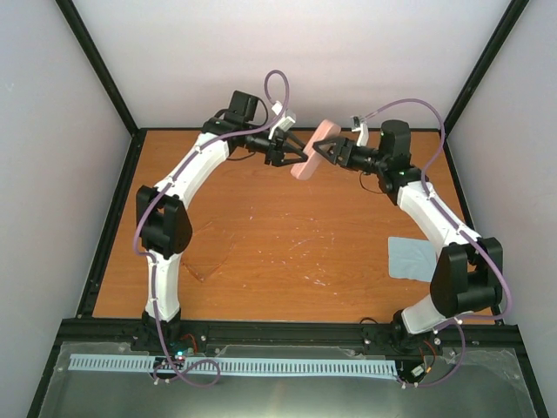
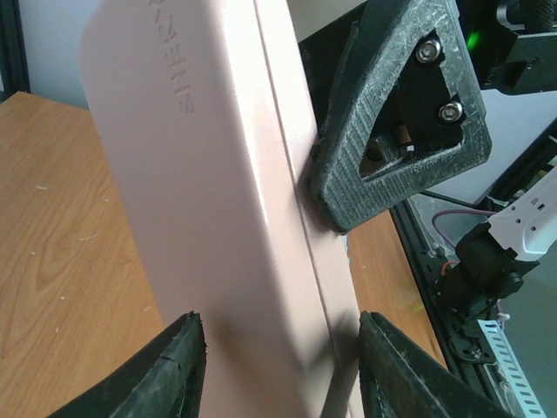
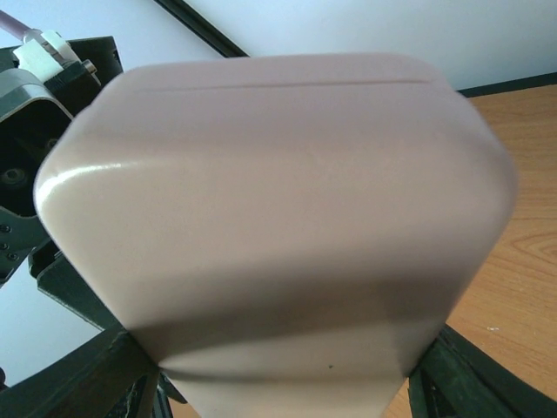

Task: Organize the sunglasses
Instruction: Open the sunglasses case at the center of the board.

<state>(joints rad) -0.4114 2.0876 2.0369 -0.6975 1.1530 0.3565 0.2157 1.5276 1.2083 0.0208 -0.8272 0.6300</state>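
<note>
Though plain overhead, pink case (image 1: 311, 150) — clamped by right tool (image 3: 278, 379) — lettered at left wrist.

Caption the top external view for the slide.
Right pincer alone grips the pink case above the table; sunglasses and blue cloth lie nearer the bases.

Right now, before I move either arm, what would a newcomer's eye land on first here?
The pale pink oblong case, held in mid-air over the far middle of the wooden table, right gripper clamped on it, left gripper at its other side but not yet closed. Then the light blue square cloth lying flat at near right, and the thin-framed amber sunglasses, faint against the wood, at near left.
</note>
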